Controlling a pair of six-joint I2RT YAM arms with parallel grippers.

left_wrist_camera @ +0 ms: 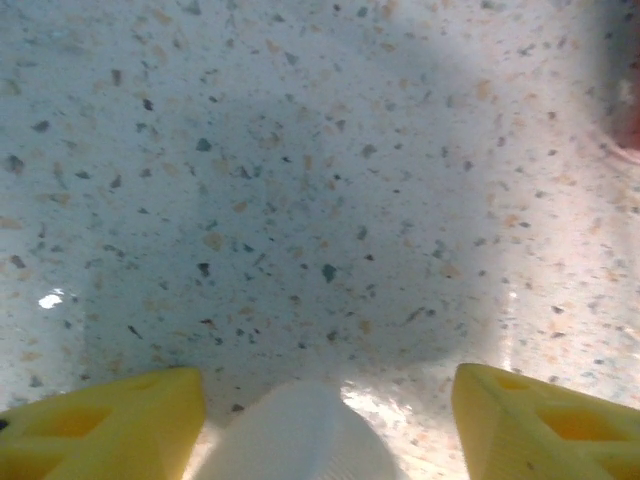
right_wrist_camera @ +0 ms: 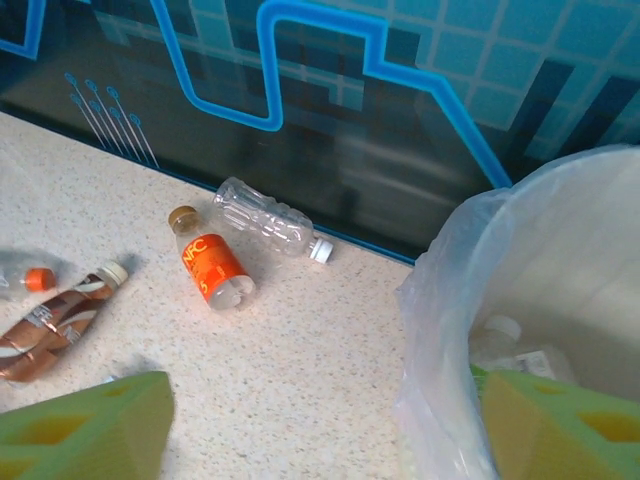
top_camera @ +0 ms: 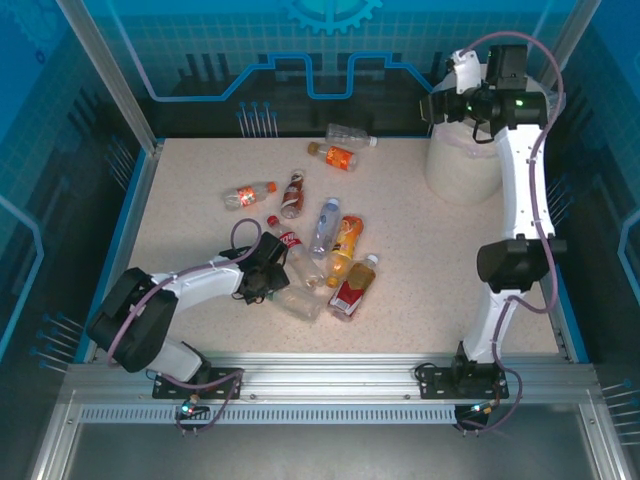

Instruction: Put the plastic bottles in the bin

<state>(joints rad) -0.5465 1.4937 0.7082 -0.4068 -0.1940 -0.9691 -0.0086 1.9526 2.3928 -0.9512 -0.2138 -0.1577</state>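
The left jaws: yellow fingers [left_wrist_camera: 100, 425] apart, low over the pale speckled worktop [left_wrist_camera: 320, 180], with a white ridged thing [left_wrist_camera: 300, 430] between them. Likely a bottle end, can't confirm. There's a gap on one side, so no clamp that I can see. Low and level, probably lining up a pick. From the top view they sit against a clear unlabelled bottle [top_camera: 298, 301] at the near edge of the heap of plastic bottles [top_camera: 335, 250]. The heap is tight, with labelled ones touching, so neighbours could get shoved.

The right jaws: green fingers [right_wrist_camera: 90, 430] wide apart with nothing between, hovering at the rim of the large round cream-white bin [right_wrist_camera: 570, 210] with its clear bag liner [right_wrist_camera: 440, 300]. Reads as a drop spot. A white-capped bottle [right_wrist_camera: 500, 335] lies inside.

Further out, an orange-label bottle [right_wrist_camera: 212, 270] and a clear ribbed bottle [right_wrist_camera: 270, 220] lie by the back wall, near the bin. A brown-and-white label bottle [right_wrist_camera: 55, 315] lies mid-worktop. The right arm [top_camera: 525, 190] over the bin could block the left.
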